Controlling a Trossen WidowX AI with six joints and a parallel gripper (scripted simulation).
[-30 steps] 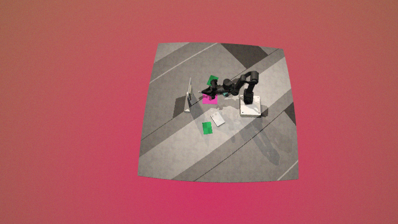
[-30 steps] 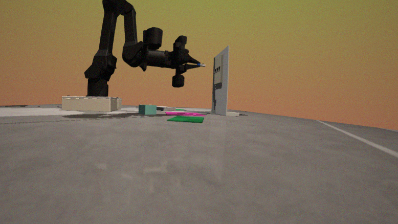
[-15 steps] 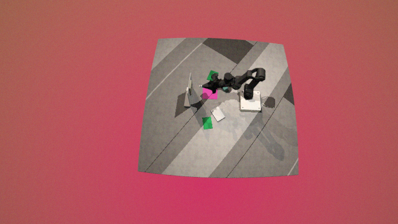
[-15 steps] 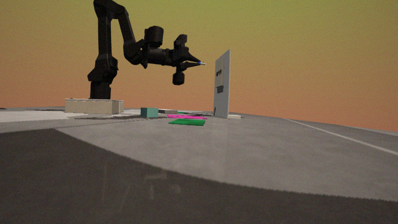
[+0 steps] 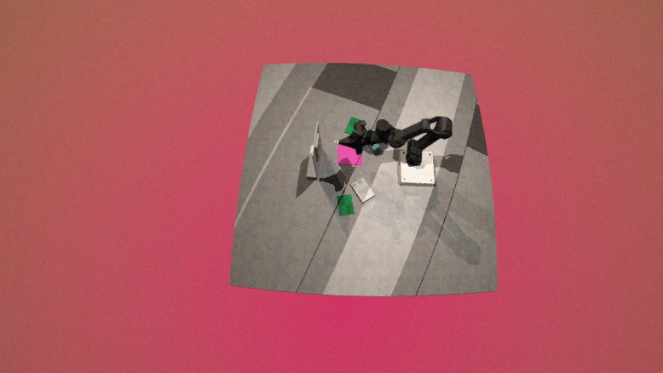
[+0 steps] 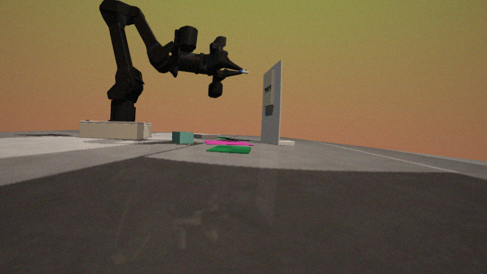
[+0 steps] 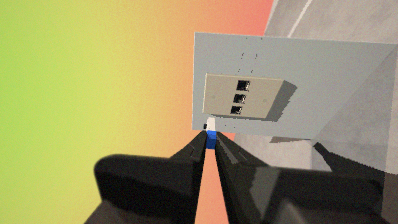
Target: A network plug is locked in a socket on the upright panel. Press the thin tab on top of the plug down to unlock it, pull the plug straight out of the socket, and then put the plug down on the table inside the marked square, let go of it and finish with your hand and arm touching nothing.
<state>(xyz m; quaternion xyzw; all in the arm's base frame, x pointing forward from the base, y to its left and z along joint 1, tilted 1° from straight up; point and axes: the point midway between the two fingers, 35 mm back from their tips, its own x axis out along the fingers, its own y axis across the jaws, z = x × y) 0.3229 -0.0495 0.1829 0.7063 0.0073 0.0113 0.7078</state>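
Note:
The network plug, blue with a clear-white nose [image 5: 336, 141] [image 6: 245, 72] [image 7: 211, 123], is out of the panel, high above the table. My gripper [image 5: 341, 142] [image 6: 241, 71] [image 7: 210, 135] is shut on its blue part, and the nose points toward the panel. The upright panel [image 6: 271, 127] [image 7: 325, 65] carries a beige plate [image 7: 220, 95] with three dark sockets [image 6: 267, 89] [image 7: 239, 98]. A gap separates the nose from the panel. A magenta square [image 5: 355, 159] [image 6: 228, 142] lies flat on the table, below and near the gripper. The plug's thin tab is too small to judge.
One green patch [image 5: 351, 123] [image 6: 228, 149] lies beside the magenta square, another green patch [image 5: 345, 205] lies farther off. A teal block [image 5: 375, 148] [image 6: 183, 137] stands under the arm. A pale flat box [image 5: 363, 191] lies between the second green patch and the white arm base [image 5: 419, 175] [image 6: 105, 129].

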